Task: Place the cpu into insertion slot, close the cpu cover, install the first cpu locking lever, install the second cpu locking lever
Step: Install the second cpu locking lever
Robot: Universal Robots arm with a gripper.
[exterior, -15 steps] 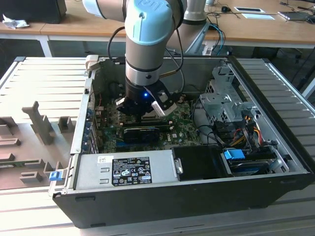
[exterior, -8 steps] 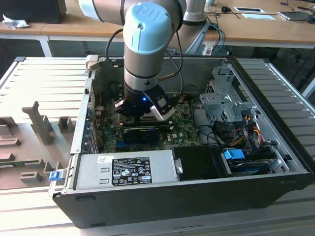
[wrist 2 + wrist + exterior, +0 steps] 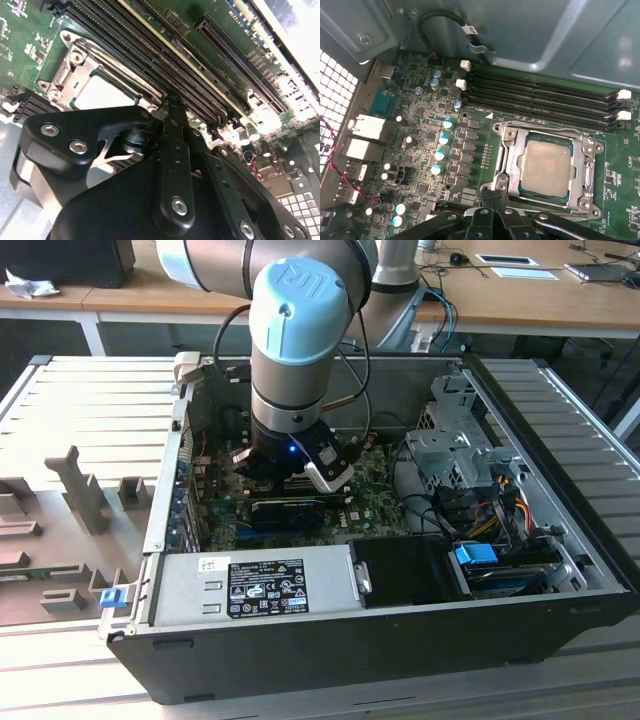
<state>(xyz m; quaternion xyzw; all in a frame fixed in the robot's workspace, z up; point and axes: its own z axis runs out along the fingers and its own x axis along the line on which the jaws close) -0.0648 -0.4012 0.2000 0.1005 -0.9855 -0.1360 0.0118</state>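
Note:
The cpu lies flat in the insertion slot on the green motherboard, its silvery face showing through the window of the cpu cover. The cover is folded down over it. In the second wrist view the same cpu sits under the cover. My gripper is shut, with its black fingertips pressed together at the socket's corner beside a thin metal lever along the socket's edge. Nothing shows between the fingers. In the exterior view the gripper reaches down inside the computer case.
Long black memory slots run next to the socket, and a black cable loops by the case wall. Capacitors and rear ports stand to one side. The power supply and drive cage hem in the board.

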